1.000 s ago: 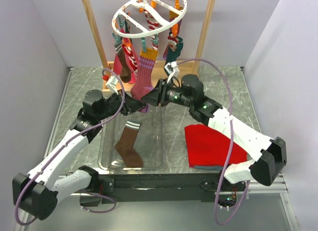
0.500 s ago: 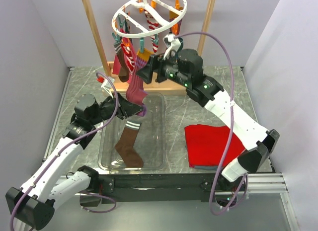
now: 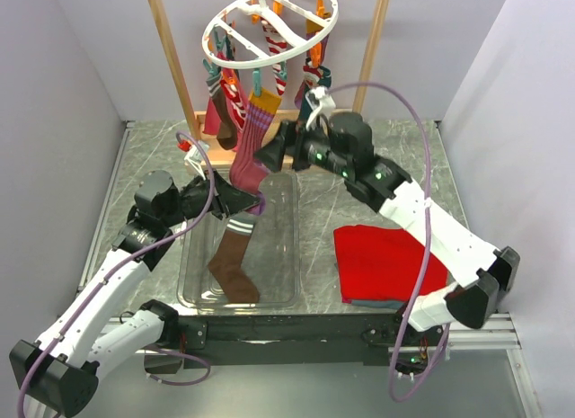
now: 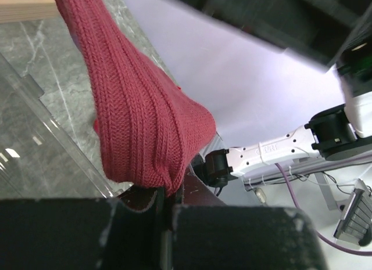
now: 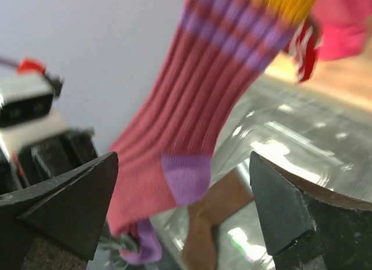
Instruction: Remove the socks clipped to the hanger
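Magenta ribbed sock hangs clipped below the hanger, slanting down to my left gripper, clenched on its toe; right gripper, spread wide, sits nearer the hanger.

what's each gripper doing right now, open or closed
Left gripper: shut on the lower end of the pink ribbed sock.
Right gripper: open wide, holding nothing.
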